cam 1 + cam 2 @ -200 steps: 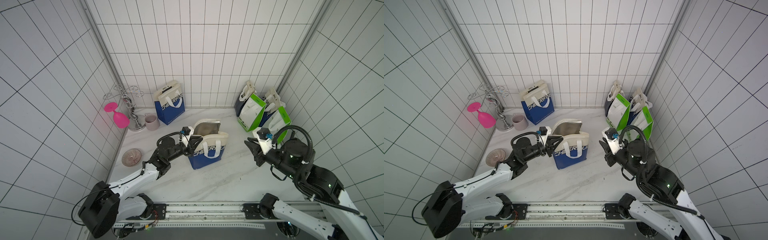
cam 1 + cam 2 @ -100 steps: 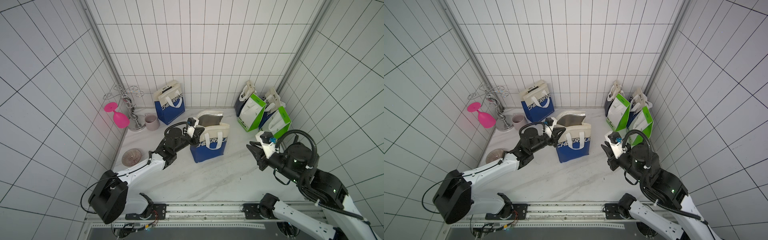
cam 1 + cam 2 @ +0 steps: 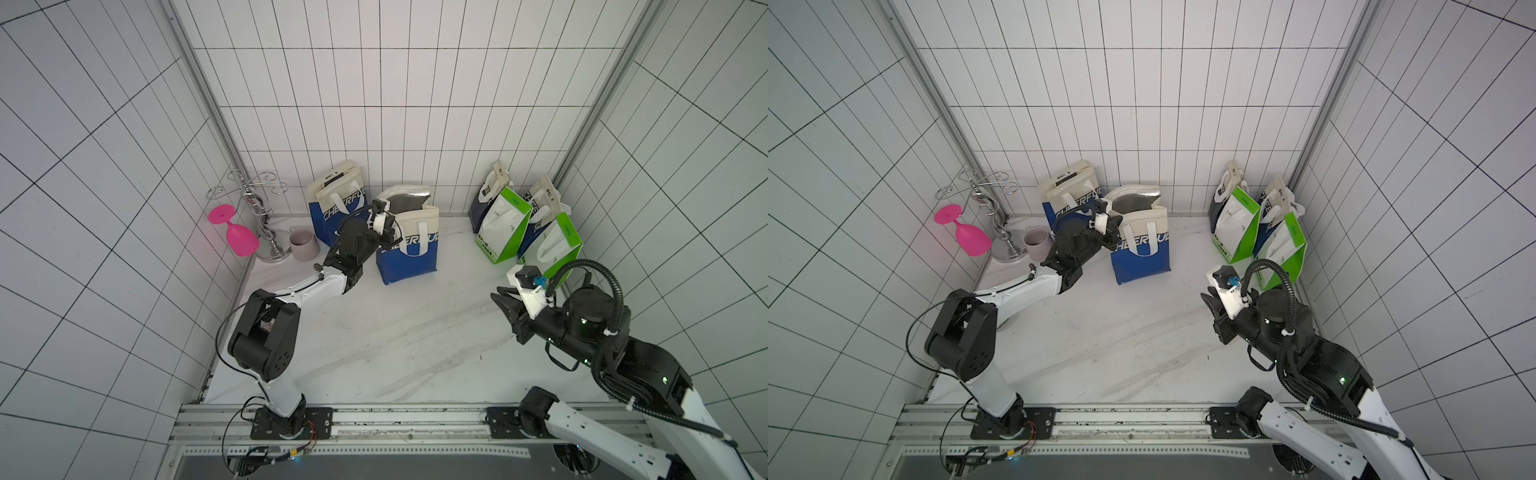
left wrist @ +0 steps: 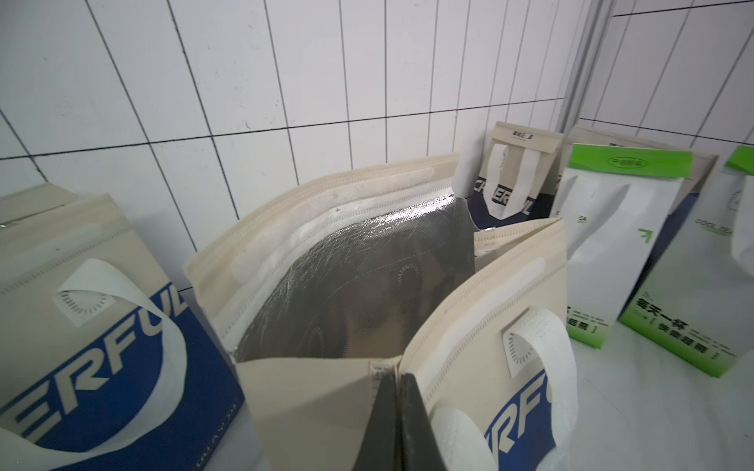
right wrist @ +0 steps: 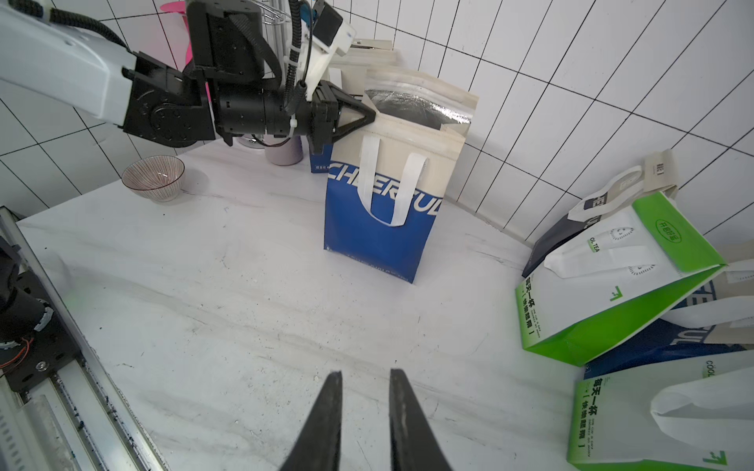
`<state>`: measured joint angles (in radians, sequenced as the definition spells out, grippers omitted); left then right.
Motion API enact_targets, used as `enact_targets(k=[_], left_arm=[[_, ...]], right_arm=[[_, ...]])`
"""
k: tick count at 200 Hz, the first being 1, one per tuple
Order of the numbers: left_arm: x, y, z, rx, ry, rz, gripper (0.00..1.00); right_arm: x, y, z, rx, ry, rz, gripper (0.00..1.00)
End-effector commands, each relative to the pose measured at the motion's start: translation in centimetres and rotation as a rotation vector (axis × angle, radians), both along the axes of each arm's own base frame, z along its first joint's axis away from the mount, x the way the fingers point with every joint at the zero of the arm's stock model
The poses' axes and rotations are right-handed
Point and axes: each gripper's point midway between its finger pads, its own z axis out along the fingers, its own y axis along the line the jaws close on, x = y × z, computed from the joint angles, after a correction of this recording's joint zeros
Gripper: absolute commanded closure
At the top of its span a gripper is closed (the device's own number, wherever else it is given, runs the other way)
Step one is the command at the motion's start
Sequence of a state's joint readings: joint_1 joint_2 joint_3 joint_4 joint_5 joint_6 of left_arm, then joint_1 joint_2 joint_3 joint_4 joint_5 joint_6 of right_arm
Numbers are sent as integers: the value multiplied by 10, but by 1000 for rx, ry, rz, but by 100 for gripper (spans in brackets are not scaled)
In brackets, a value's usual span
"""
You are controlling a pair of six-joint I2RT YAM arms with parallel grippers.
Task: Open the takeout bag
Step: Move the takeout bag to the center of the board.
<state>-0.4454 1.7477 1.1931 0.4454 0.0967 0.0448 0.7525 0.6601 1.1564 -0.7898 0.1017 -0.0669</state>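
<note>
Takeout bag (image 3: 407,249) now stands nearer the back wall (image 3: 395,145) than a second ago, foil lining (image 4: 347,285) exposed. We see the left gripper (image 5: 371,116) clamped on its side seam and the right gripper (image 5: 363,373) slightly parted, empty. We judge opening nearly done.

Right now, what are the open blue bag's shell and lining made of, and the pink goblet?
The bag shell looks like nonwoven fabric, matte, with dimpled handles. The lining looks like metallised foil, shiny with creased glints. The pink goblet is probably plastic, opaque and dull; glass not excluded.
</note>
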Motion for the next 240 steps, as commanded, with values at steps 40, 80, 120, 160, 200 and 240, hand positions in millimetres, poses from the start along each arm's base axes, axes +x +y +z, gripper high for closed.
enact_targets(k=[40, 80, 120, 160, 200, 240], left_arm=[[58, 48, 48, 11, -195, 203, 100], [79, 67, 19, 49, -179, 298, 100], [76, 76, 11, 24, -138, 312, 55], [32, 92, 41, -93, -77, 305, 17], [-52, 113, 40, -192, 132, 276, 14], [-150, 117, 3, -249, 324, 149, 18]], right_arm=[[4, 5, -30, -63, 88, 1, 77], [5, 8, -34, -66, 109, 5, 77], [10, 8, -37, -74, 112, -15, 77], [27, 12, -39, -51, 114, -77, 76], [76, 0, -40, -94, 64, -315, 66], [157, -27, -39, 24, 130, -547, 58]])
